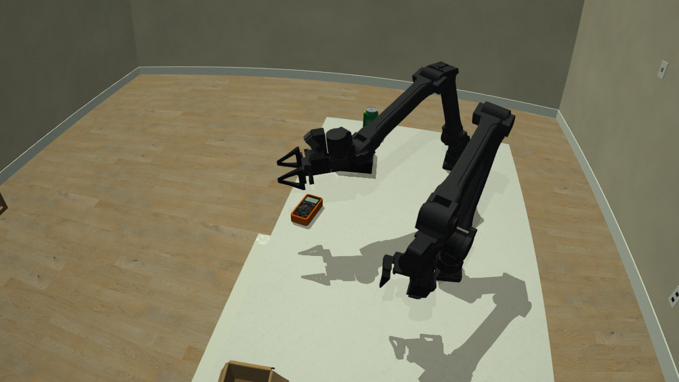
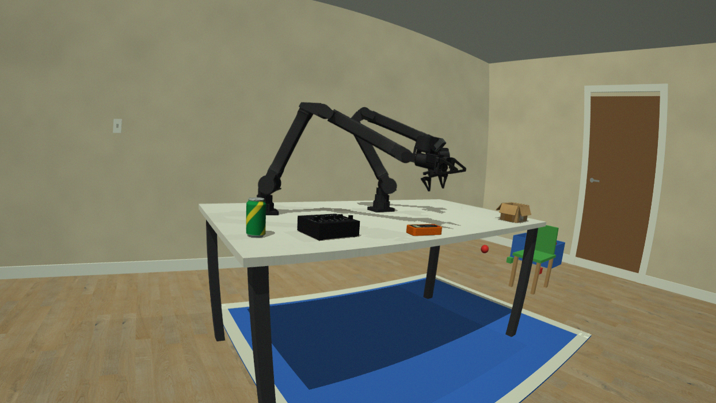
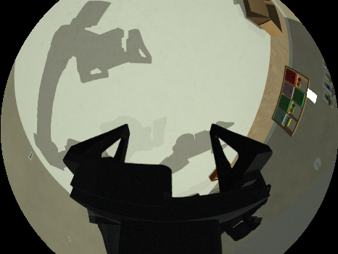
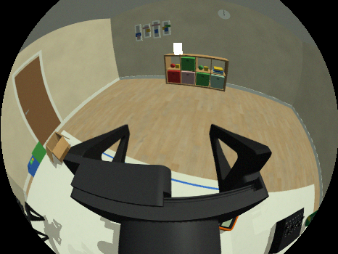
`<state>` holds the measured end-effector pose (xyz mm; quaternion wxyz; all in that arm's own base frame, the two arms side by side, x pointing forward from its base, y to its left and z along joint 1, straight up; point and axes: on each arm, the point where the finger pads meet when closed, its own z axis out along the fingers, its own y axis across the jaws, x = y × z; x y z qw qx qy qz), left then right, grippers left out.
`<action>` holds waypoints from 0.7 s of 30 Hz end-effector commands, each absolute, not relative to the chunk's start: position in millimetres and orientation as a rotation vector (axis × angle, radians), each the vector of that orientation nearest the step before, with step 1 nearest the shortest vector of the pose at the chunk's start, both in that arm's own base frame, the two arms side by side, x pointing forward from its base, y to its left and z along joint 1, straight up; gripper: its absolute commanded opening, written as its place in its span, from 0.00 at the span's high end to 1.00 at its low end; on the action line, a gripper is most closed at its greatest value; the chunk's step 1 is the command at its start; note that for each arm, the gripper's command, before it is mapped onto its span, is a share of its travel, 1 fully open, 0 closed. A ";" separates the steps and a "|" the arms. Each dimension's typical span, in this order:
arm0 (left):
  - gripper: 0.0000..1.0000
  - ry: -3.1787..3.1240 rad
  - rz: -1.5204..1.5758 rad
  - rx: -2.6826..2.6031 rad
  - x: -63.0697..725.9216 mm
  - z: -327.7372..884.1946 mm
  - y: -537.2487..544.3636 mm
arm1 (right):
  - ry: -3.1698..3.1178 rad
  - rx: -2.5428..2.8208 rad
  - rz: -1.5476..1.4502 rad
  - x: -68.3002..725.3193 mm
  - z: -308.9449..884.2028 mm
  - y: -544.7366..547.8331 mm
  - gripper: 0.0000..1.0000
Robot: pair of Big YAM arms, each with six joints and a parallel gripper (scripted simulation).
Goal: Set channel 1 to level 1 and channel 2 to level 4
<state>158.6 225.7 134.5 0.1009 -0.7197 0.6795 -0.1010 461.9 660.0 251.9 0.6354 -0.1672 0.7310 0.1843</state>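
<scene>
With no fader visibly being worked, the step looks like the approach: the spread, empty right gripper must swing back rightward to the lighting desk, the left gripper also gaping.

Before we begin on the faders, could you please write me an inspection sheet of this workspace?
Surface: pale table, arm shadows across it.
Job's things: black lighting desk on the table; fader levels too small to read.
Clutter: orange meter lying flat, green can upright, cardboard box with raised flaps.
Grippers: left gripper and right gripper both open, off the table, holding nothing.
Cables: nothing seen.
Surroundings: brown door shut, storage shelves standing by a wall.
</scene>
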 end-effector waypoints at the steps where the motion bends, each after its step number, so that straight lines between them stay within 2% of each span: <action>1: 0.00 2.004 -0.295 -2.120 159.5 137.3 227.6 | 1.659 -0.373 0.431 462.0 262.2 660.1 0.00; 21: 0.00 1.982 -0.269 -2.084 164.6 150.7 241.0 | 1.637 -0.355 0.449 464.4 278.5 664.5 0.00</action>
